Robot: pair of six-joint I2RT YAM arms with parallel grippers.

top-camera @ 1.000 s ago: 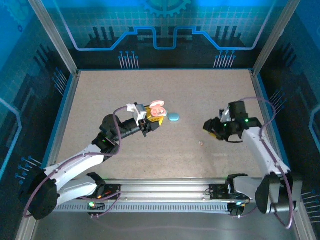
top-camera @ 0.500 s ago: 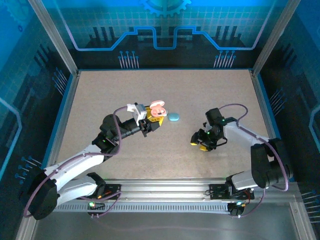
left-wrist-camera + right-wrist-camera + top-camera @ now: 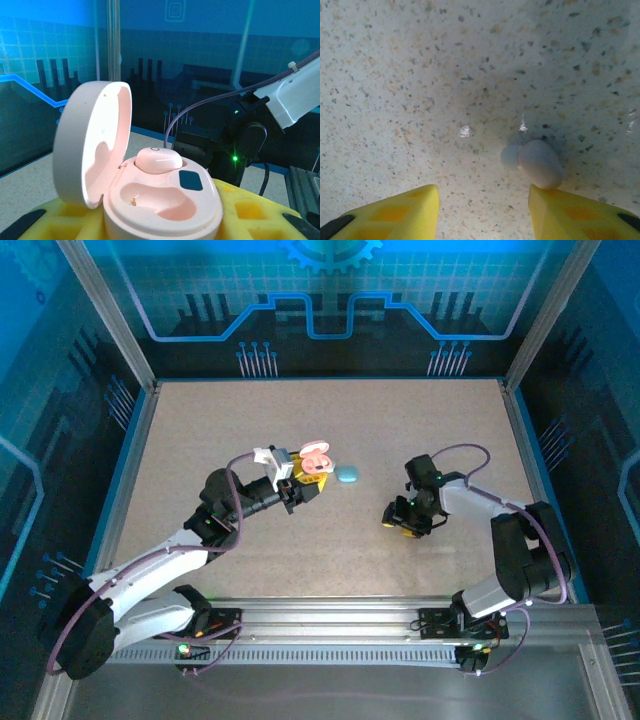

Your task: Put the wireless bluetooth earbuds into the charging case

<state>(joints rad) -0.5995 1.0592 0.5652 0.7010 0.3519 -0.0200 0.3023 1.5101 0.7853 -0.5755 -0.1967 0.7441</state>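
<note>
Speckled beige tabletop [image 3: 250, 420], blue-lit booth all round. Starting at the right gripper [image 3: 482, 200]: yellow fingers [image 3: 405, 210] spread apart with nothing between them, hovering low over the grainy surface. Just off the tip of one finger, a loose earbud [image 3: 540, 163], a pale little pebble with a nub on its side, lying on the table. Can't tell whether it's actually touching that finger. From the top view, same right gripper [image 3: 402, 523] pointing down a bit right of centre, arm folded back toward the near rail [image 3: 330, 625].

Over at the left gripper [image 3: 302, 483]: squeezed onto the pink charging case [image 3: 165, 210], held up off the table. Lid [image 3: 92, 145] flipped open and standing upright. Seated earbud [image 3: 158, 160] in the far socket, tiny ring mark on top. Near socket bare apart from a small gold pin [image 3: 134, 201]. Little dark panel [image 3: 190, 180] on the case face beside the seated earbud, too small to read anything off it.

Just beside that gripper on the table, an oval blue pod [image 3: 347, 474], well apart from the right gripper.

Further out: aluminium posts [image 3: 108, 315] at the corners, dark blue walls [image 3: 400, 290] printed with circuit-trace lines, plus a gear emblem [image 3: 330, 252] at top centre.
</note>
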